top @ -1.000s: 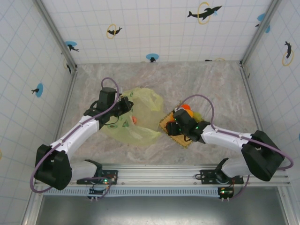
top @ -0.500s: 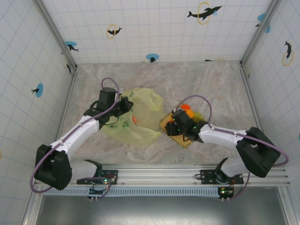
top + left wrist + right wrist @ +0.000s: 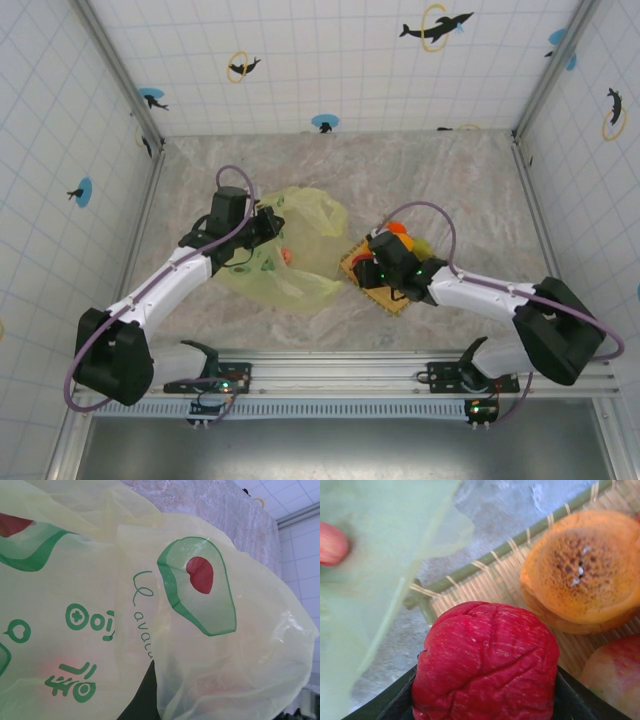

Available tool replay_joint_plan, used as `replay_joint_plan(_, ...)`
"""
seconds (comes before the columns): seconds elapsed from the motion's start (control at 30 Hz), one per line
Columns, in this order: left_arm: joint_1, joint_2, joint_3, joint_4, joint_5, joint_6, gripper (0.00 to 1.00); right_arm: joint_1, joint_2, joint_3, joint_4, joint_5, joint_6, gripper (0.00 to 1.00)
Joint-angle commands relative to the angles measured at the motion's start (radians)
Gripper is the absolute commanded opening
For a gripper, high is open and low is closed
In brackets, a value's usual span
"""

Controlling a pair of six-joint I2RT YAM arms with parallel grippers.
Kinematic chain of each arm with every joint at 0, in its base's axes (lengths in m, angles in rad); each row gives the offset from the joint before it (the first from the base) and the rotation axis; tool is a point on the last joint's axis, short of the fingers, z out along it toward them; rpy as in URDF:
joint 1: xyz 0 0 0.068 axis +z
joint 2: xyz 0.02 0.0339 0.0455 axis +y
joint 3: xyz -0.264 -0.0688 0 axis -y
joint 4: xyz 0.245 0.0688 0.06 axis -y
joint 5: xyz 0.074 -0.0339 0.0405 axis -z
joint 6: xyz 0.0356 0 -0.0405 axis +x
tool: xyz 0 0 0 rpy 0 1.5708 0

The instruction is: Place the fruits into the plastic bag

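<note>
I have the right tool (image 3: 485,696) closing on a red fruit (image 3: 487,662), one finger on either flank and the fruit filling the gap between them. Its wrinkled skin and small size suggest a light, fairly firm toy. It is round enough to squirt out of a shallow pinch, so I judge that holding it across the widest part is the right grip. Just ahead and to the right of this tool an orange fruit (image 3: 580,575) sits on the woven mat (image 3: 470,587), with a paler red-yellow one (image 3: 615,675) beside the right finger. The plastic bag (image 3: 300,235) lies off to the tool's left on the desk (image 3: 420,170), with a reddish fruit (image 3: 331,543) showing through it. The film is thin and floppy, so it will not stay open unaided. The right arm reaches low across from its base, wrist tipped down over the mat. The left arm stretches forward with the left tool (image 3: 263,224) at the bag's edge, film spread in front of its camera. I cannot tell whether it is pinching the bag.
</note>
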Motion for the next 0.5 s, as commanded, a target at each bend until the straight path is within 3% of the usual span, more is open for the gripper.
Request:
replay_joint_plan(0.0,-0.007,-0.005,0.002,-0.013,-0.007,0.016,0.0,0.002,-0.078,-0.014,0.025,-0.021,-0.01,0.57)
replay_joint_plan(0.3,-0.009,-0.003,0.001,-0.006,0.003,0.009,0.0,0.036,-0.214,-0.045,0.13,-0.074,-0.098,0.53)
replay_joint_plan(0.47,-0.009,-0.006,-0.002,-0.004,0.013,0.008,0.0,0.044,-0.181,-0.05,0.244,-0.148,-0.119,0.53)
